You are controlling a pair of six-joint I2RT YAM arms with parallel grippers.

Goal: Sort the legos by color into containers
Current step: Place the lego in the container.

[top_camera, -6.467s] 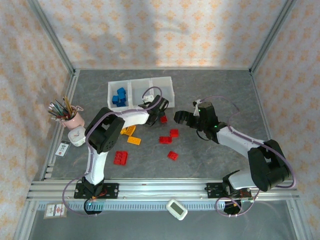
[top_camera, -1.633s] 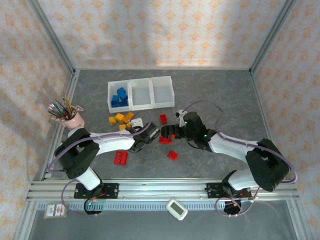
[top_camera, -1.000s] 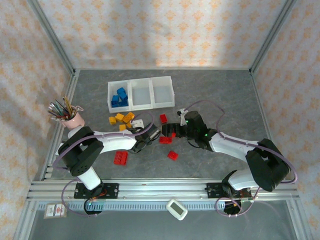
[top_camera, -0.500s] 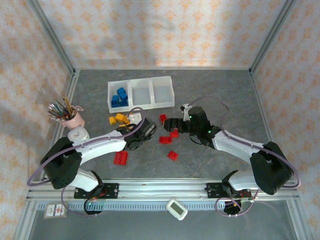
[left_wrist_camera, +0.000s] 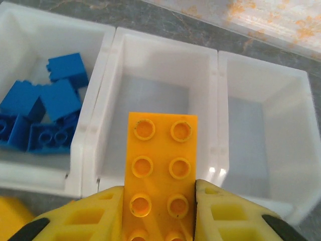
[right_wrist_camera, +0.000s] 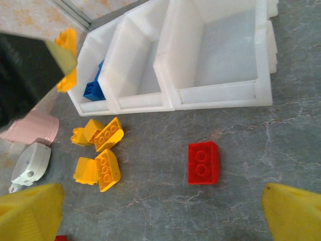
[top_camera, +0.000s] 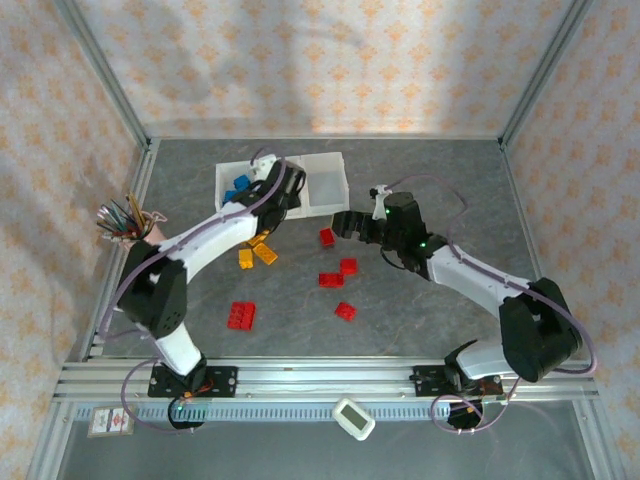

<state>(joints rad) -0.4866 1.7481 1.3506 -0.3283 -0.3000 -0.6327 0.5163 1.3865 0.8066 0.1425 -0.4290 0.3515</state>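
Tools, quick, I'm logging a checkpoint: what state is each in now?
Left tool: closed on a yellow-orange lego.
Right tool: open, empty.

The top view looks down from 6 o'clock over the worktop [top_camera: 430, 180]. Both wrist views sit close, facing 12 o'clock. All share the containers [top_camera: 330, 192].

The long yellow-orange studded plastic brick [left_wrist_camera: 160, 165] is plain-coloured. The square translucent-white plastic bins [left_wrist_camera: 218, 100] are unpatterned. The small plastic bricks [left_wrist_camera: 50, 108] are blue, another square brick [right_wrist_camera: 203, 162] red. The tabletop [right_wrist_camera: 241, 150] is grey marbled, the round cup [right_wrist_camera: 27, 131] pink, the cream walls [top_camera: 300, 60] orange-flowered.
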